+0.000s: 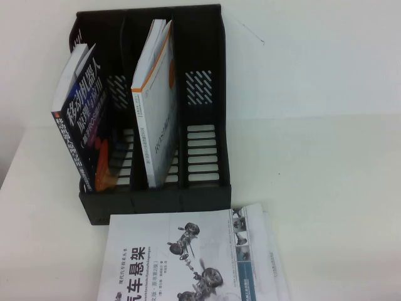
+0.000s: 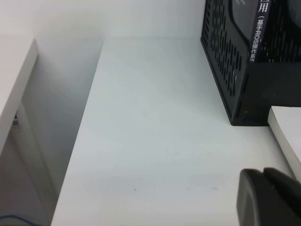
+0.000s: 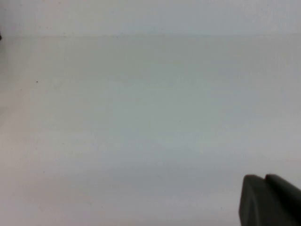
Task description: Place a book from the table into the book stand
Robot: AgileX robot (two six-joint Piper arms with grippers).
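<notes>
The book (image 1: 182,257), white with a bold black title and a grey suspension drawing, lies flat on the table (image 1: 313,150) at the near edge, right in front of the book stand (image 1: 156,205). Its corner shows in the left wrist view (image 2: 288,134). The black stand has three upright compartments, and its rightmost one (image 1: 202,150) holds nothing. My left gripper (image 2: 264,175) is shut and empty, high over the table to the left of the stand (image 2: 230,70). My right gripper (image 3: 264,180) is shut and empty over bare table. Neither gripper shows in the high view.
A dark blue book (image 1: 81,125) leans in the stand's left compartment; its spine shows in the left wrist view (image 2: 261,28). A white book (image 1: 153,113) stands in the middle compartment. The table's left edge (image 2: 70,155) drops off beside my left gripper. Fanned pages (image 1: 260,244) stick out right of the book.
</notes>
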